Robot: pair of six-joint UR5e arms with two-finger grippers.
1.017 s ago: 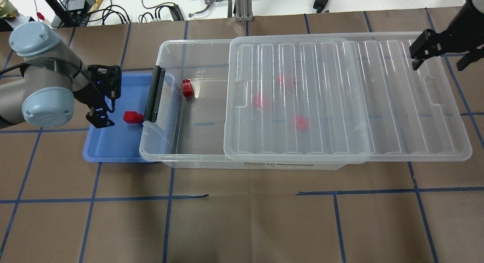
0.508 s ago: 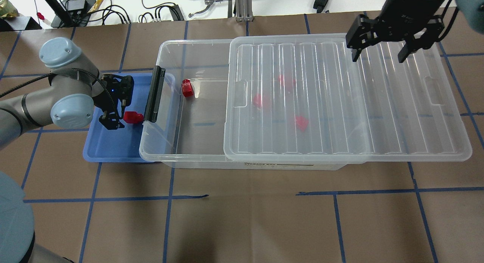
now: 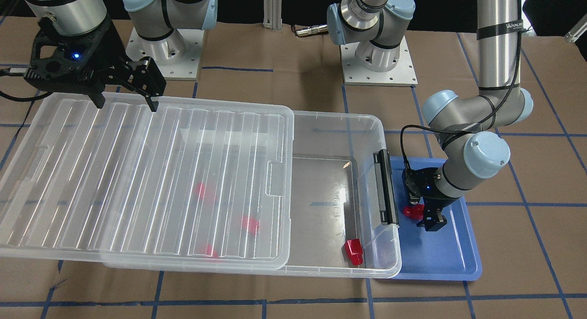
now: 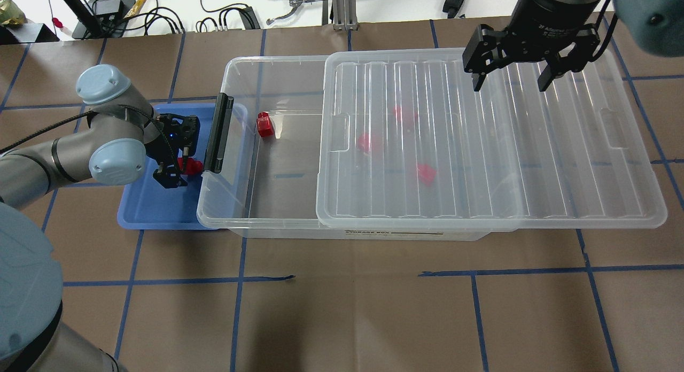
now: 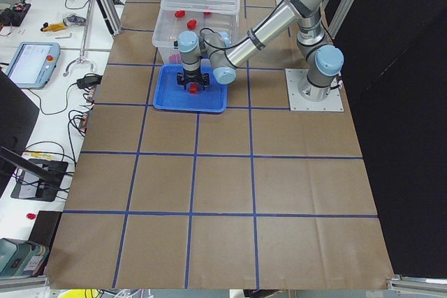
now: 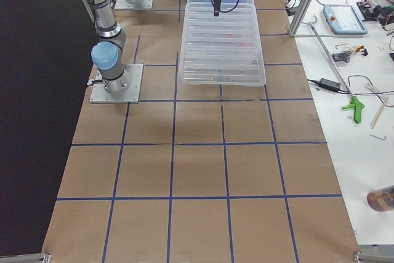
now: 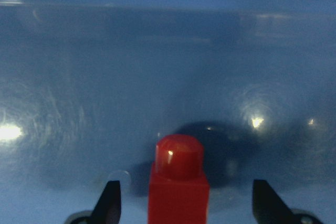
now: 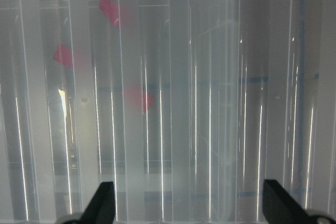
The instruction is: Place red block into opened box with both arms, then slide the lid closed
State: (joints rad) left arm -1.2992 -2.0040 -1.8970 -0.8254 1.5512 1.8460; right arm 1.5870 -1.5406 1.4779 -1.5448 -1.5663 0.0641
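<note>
Wide open around the red block (image 4: pixel 192 166), nine o'clock from the box (image 4: pixel 235 83), the left gripper (image 4: pixel 179 164) should squeeze next; the right gripper (image 4: pixel 510 84) gapes wide.

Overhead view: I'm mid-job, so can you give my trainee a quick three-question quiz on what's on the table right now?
1. True or false: the lid fully covers the box.
2. The red block between the left tool's fingers lies in: A) the box, B) the blue tray, C) the bare table.
3. How many other red blocks show inside the box?

Key: 1 false, one end is uncovered; 2 B; 3 four, three of them under the lid.
</note>
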